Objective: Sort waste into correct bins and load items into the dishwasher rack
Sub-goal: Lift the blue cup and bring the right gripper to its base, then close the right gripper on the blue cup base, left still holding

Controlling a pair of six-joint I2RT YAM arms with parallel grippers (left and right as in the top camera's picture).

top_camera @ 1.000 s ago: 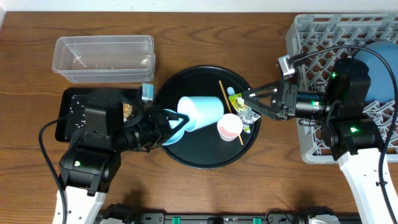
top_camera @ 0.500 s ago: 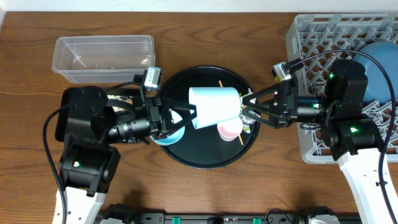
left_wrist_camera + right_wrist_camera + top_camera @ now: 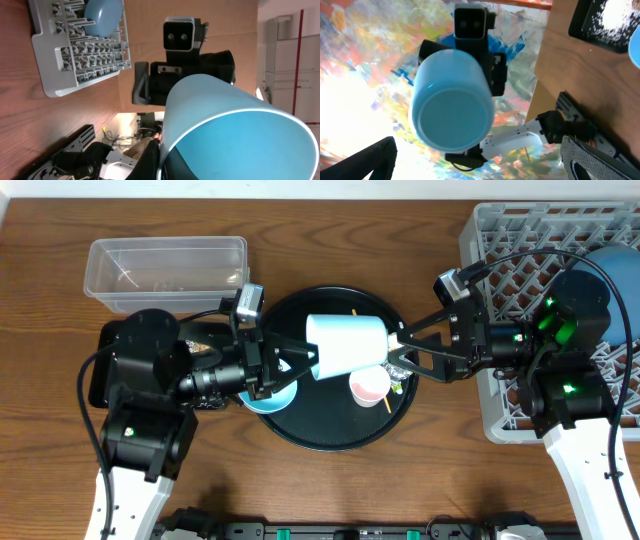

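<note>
Light blue cup is in the air over the round black tray. It lies on its side, mouth toward 9 o'clock and base toward 3.

Left gripper is pinching the cup's rim wall. The left wrist view shows a finger inside the mouth.

Right gripper is spread wide, with its tips right at the cup's base, one at the base's 1 o'clock and one at its 5. I can't tell whether they touch. In the right wrist view the base faces the camera.

I read this as a left-to-right handover on the way to the dishwasher rack, at 3 o'clock from the tray.
- Push the right gripper further toward 9 so its fingers straddle the wall.
- Close it and confirm the hold.
- Only then let the left one go.

The cup looks smooth and narrows toward the base, so a shallow grip could slide off. Go deeper.

Under the cup on the tray:
- pink cup at 4 o'clock
- chopstick running from 12 toward 4
- foil wrappers at 3, below the right fingers

Don't dip while you swap.

The rack holds the dark blue plate on its 3 o'clock side. The clear tub at 10 o'clock isn't part of this step.
</note>
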